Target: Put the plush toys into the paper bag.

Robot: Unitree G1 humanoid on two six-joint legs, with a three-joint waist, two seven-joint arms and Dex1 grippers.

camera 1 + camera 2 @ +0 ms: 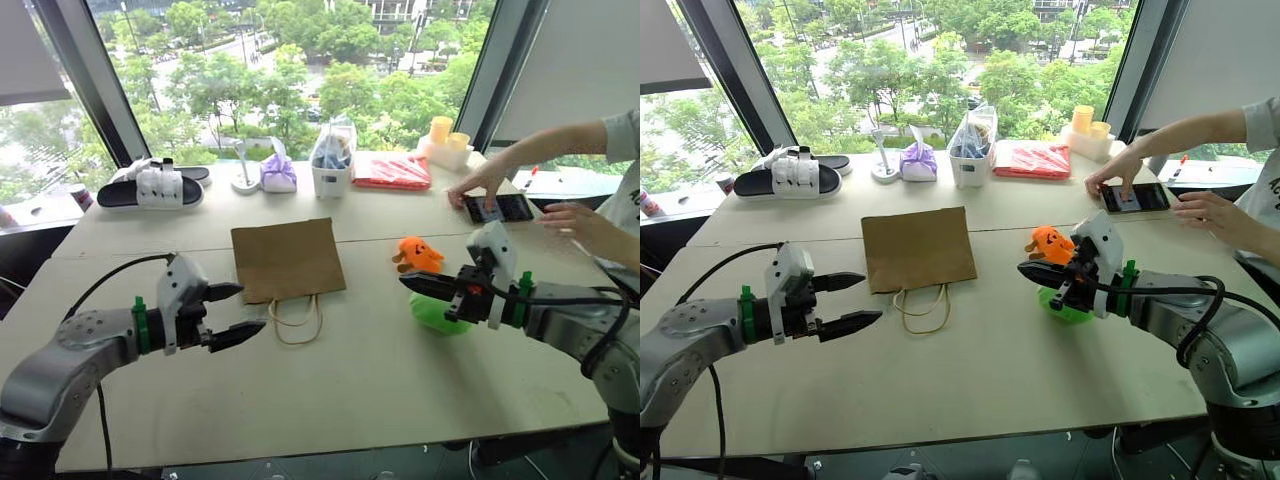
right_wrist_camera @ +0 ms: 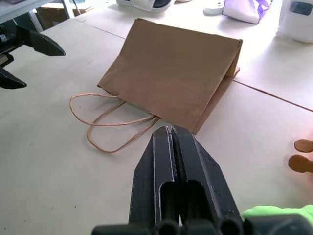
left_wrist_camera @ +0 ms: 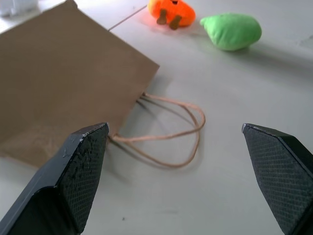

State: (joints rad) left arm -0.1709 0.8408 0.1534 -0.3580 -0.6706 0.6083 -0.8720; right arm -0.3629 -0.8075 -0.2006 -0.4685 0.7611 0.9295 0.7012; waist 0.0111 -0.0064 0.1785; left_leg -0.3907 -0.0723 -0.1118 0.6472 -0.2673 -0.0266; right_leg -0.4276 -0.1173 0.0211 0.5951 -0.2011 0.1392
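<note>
Two toys are out of a flat bag, so nothing can go in yet.

From the head views, the paper bag (image 1: 288, 259) lies flat mid-table, the orange toy (image 1: 418, 254) and green toy (image 1: 437, 313) toward the right edge, the right claw (image 1: 1032, 271) above them. Left wrist view: the left claw (image 3: 176, 139), spread wide and empty, could snag the cord handles (image 3: 166, 137). Right wrist view: the right claw's pinched, empty tips could push a toy away.

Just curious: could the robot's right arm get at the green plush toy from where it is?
Probably yes: the right gripper, shut and empty, hovers just above the green plush toy, with nothing between them; it must open first.
</note>
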